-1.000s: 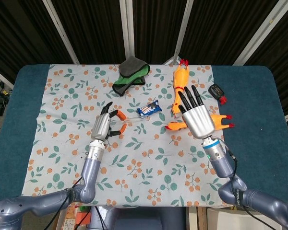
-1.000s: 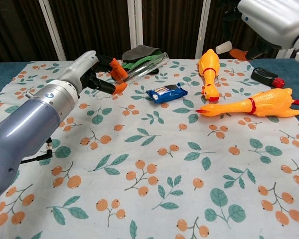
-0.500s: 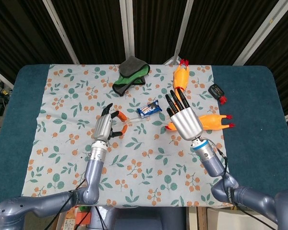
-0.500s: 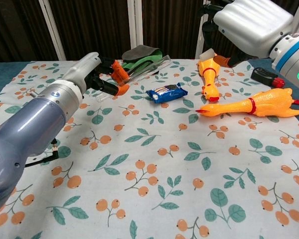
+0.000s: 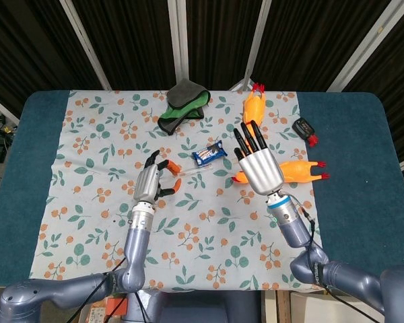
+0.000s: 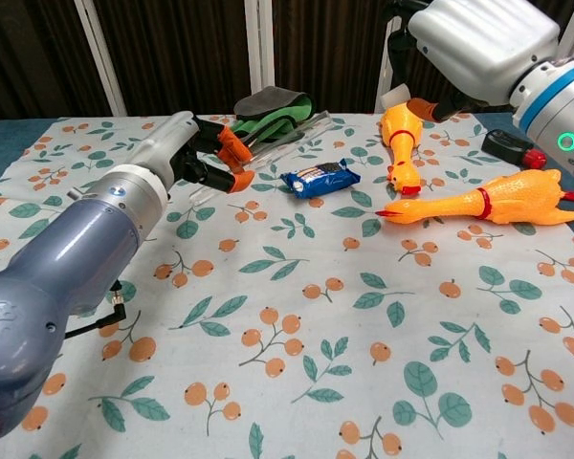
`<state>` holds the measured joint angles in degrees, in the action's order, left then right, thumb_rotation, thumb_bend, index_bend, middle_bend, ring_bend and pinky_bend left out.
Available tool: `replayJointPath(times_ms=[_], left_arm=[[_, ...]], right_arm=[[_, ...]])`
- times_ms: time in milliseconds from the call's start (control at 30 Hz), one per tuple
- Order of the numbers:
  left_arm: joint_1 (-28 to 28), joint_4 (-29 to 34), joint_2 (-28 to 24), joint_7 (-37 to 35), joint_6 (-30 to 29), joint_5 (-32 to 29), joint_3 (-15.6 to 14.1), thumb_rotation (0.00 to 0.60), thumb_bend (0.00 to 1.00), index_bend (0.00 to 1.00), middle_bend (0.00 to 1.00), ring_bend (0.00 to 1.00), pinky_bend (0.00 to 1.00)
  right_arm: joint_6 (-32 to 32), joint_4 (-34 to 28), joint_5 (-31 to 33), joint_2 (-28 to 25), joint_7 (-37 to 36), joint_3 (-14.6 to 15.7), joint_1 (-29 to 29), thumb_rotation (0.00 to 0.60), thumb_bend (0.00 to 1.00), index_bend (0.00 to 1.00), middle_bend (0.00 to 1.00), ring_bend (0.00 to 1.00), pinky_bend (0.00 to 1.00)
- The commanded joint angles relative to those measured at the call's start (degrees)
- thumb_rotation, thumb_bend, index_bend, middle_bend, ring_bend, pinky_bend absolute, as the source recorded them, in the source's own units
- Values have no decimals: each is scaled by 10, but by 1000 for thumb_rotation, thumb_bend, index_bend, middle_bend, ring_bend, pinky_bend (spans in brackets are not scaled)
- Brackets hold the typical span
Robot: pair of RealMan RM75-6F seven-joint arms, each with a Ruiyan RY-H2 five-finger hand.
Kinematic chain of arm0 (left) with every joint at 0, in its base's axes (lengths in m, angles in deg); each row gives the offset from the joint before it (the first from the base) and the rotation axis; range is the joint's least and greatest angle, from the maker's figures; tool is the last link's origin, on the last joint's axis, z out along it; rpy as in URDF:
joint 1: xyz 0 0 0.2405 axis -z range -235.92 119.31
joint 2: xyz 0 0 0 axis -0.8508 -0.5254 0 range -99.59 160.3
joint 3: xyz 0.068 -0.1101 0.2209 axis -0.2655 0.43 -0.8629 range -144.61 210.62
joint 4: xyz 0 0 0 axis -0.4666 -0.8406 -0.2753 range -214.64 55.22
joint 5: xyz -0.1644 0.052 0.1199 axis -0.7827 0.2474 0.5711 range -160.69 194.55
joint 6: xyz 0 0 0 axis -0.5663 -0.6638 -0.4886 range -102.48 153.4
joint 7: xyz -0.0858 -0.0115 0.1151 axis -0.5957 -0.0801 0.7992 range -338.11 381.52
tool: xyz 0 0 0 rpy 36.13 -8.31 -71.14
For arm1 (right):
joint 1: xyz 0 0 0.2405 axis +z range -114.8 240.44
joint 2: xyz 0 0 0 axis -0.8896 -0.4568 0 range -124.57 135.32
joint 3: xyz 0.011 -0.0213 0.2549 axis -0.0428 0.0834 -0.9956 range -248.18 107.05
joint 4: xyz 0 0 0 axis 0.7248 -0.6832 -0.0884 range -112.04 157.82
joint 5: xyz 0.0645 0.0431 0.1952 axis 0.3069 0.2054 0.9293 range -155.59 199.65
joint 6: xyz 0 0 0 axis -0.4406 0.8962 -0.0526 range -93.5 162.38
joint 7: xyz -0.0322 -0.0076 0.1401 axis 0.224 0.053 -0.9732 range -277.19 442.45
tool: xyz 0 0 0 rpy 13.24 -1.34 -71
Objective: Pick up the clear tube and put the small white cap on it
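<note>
The clear tube [image 5: 192, 170] [image 6: 289, 130] slants up off the floral cloth, its near end pinched in the orange-tipped fingers of my left hand [image 5: 150, 185] [image 6: 177, 153]. My right hand [image 5: 258, 167] [image 6: 478, 43] hovers right of the tube's far end, over the rubber chickens, with its long fingers stretched out. In the chest view a small white cap [image 6: 395, 96] shows under its palm, pinched by the thumb. The head view hides the cap behind the hand.
A blue snack packet [image 5: 209, 153] [image 6: 320, 178] lies just beyond the tube. Two orange rubber chickens [image 5: 254, 111] [image 5: 303, 169] lie at the right, a green and grey cloth bundle [image 5: 182, 101] at the back, and a black and red gadget [image 5: 303, 128] on the blue table.
My right hand has moved left and a little nearer the tube, carrying the cap with it. My left hand has barely moved with the tube.
</note>
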<state>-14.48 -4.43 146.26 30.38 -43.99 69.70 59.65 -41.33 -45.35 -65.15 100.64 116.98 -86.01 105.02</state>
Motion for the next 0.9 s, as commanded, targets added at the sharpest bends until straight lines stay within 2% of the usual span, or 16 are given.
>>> replayJointPath(times_ms=[33,433,900], left_arm=[[1,-2,1,1,-1,-1,3,600,721,603,489,35,0],[1,-8,16,2,-6,-11,16,600,724,603,494,52,0],[0,-5,20,6,-2,-15,19,600,724,603,494,52,0]], right_arm=[[0,-1,5,5,3,-3,3,600,423,617,195,30,2],[-4,-3,31,42,27,-14,11,600,423,617,195,30,21],[-4,1,43,55,33,-13,15,600,423,617,195,30,21]])
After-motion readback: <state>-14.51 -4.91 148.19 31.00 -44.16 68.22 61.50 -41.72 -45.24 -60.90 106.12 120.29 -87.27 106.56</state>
